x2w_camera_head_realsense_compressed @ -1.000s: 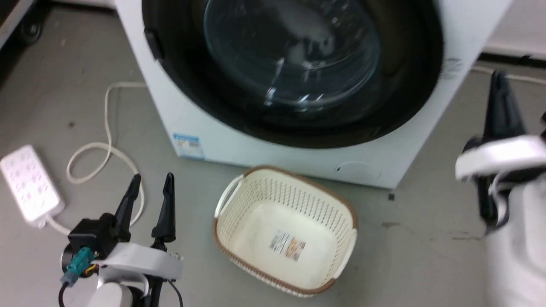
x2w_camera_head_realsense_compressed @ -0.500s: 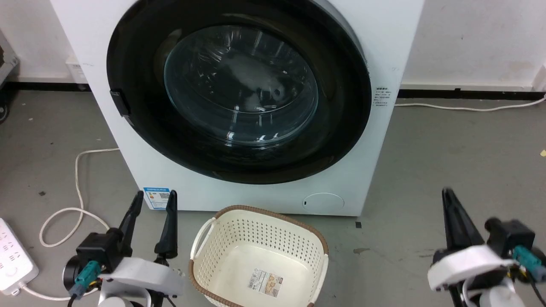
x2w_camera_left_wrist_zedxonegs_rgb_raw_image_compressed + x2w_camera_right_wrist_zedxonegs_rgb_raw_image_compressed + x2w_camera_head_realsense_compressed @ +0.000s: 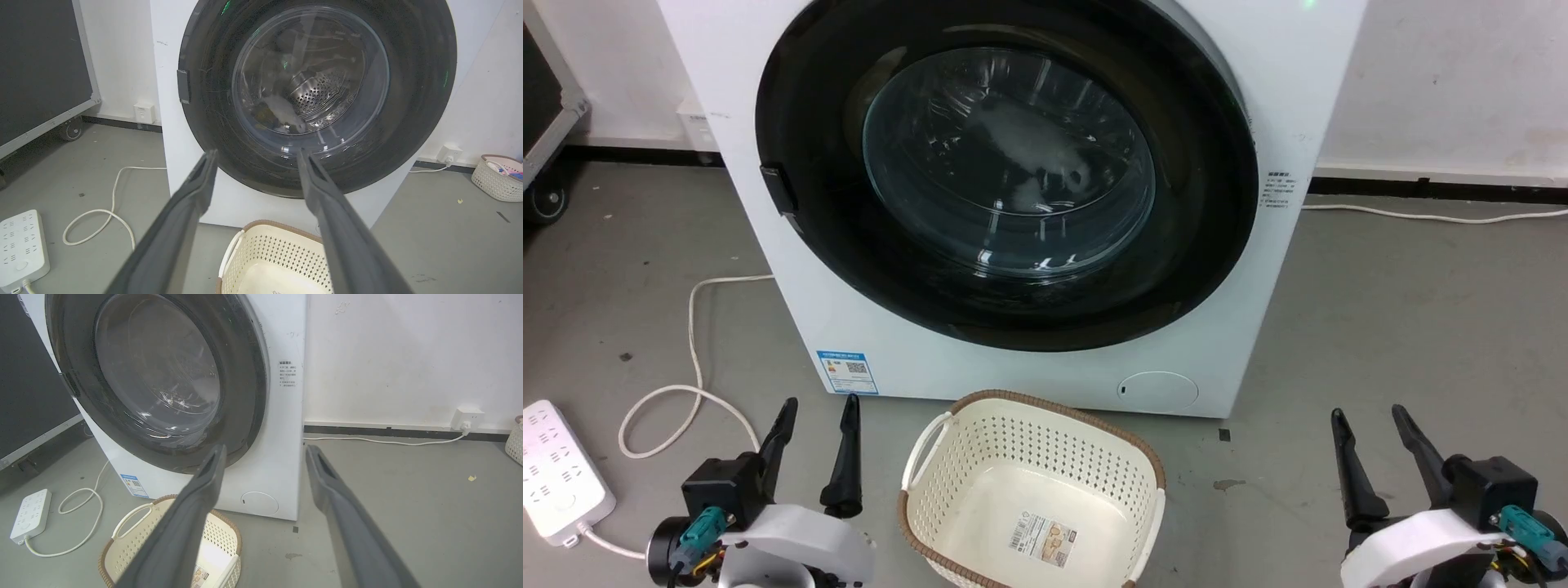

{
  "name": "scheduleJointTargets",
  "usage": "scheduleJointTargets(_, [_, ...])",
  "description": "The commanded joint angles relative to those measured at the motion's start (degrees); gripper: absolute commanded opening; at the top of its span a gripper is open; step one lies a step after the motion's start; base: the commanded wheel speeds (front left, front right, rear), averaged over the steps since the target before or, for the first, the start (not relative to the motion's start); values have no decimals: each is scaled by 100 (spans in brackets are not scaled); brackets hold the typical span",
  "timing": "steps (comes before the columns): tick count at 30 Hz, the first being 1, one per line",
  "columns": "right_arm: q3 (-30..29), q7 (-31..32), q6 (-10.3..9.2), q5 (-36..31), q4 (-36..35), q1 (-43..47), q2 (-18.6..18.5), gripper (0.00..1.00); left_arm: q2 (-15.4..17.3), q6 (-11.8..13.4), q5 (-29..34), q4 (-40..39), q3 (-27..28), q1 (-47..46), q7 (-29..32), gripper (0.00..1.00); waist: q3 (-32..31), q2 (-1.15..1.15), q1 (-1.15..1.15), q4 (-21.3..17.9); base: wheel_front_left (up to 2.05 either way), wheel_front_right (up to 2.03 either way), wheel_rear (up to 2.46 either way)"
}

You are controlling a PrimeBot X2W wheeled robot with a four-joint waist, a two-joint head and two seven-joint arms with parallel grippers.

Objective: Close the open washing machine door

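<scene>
The large round black-rimmed, glass-bowled washing machine door [image 3: 1013, 163] fills the upper centre of the head view and appears flush against the big white boxy washing machine [image 3: 1054, 380]. Risk: its latch may not be caught, and a further push could knock the cream perforated plastic basket [image 3: 1029, 404] at lower centre. The left gripper [image 3: 819, 404], lower left, and the right gripper [image 3: 1366, 411], lower right, have their fingers moderately apart, holding and touching nothing.

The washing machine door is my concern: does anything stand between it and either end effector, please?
Nothing visible does. The laundry basket sits on the floor before the washing machine, lower than the door and between the left end effector and right end effector, off either one's straight line to the door.
</scene>
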Motion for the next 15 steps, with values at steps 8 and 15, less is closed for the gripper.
scheduleJointTargets(8, [1, 36, -4, 113, -9, 20, 5, 100, 6, 18, -116, 101, -43, -62, 137, 100, 34, 0, 0, 42, 0, 0, 0])
scheduleJointTargets(15, [33, -3, -4, 153, 49, -22, 5, 100, 34, 40, -123, 116, -58, -120, 115, 100, 48, 0, 0, 42, 0, 0, 0])
